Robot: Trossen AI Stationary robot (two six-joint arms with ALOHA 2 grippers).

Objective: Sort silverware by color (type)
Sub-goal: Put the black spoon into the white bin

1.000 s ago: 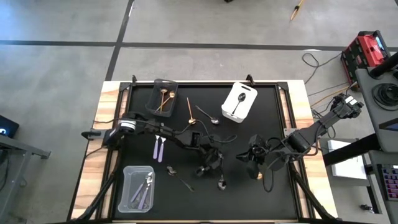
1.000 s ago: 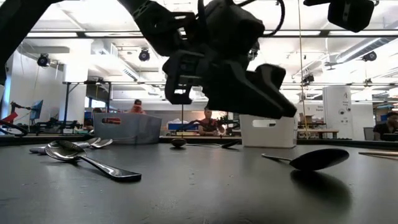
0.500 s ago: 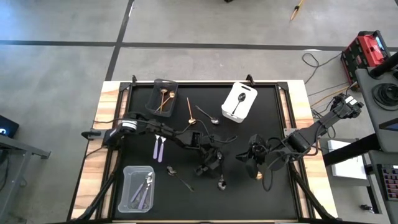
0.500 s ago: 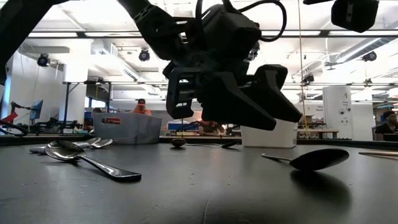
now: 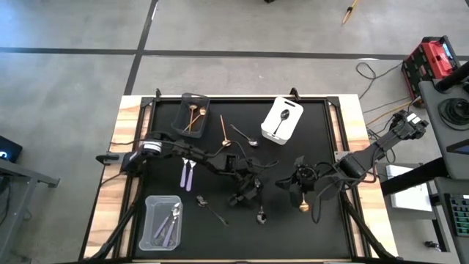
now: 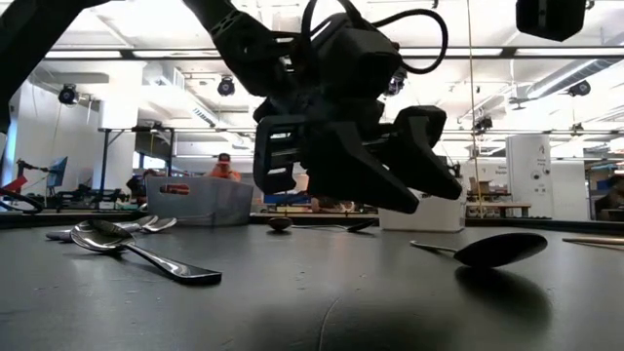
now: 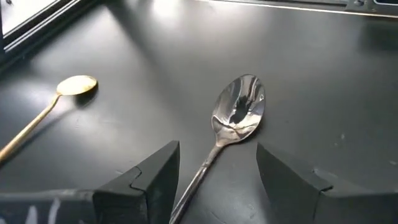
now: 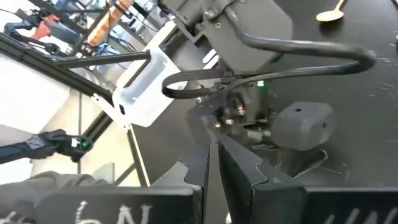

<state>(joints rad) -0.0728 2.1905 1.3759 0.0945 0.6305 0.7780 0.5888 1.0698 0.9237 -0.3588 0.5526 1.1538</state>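
Observation:
My left gripper hovers open just above the black mat, near the table's middle front. A silver spoon lies flat under it. The spoon's handle runs back between the two fingers, which stand on either side without touching it. A gold spoon lies on the mat beside it. My right gripper hangs shut well above the mat, over the gold spoon's handle, with nothing visible between its fingers.
A dark bin with gold spoons stands at the far left. A white bin with a dark spoon is far right, and a clear bin is near left. Loose spoons lie on the mat: lilac-handled ones, two gold ones and dark ones.
My left gripper has stayed over the silver spoon. It has rolled a little about its own pointing line, and in the low view its fingers stand a little wider apart. My right gripper has rolled in place, and the gold spoon's bowl now shows more clearly below it in the high view.

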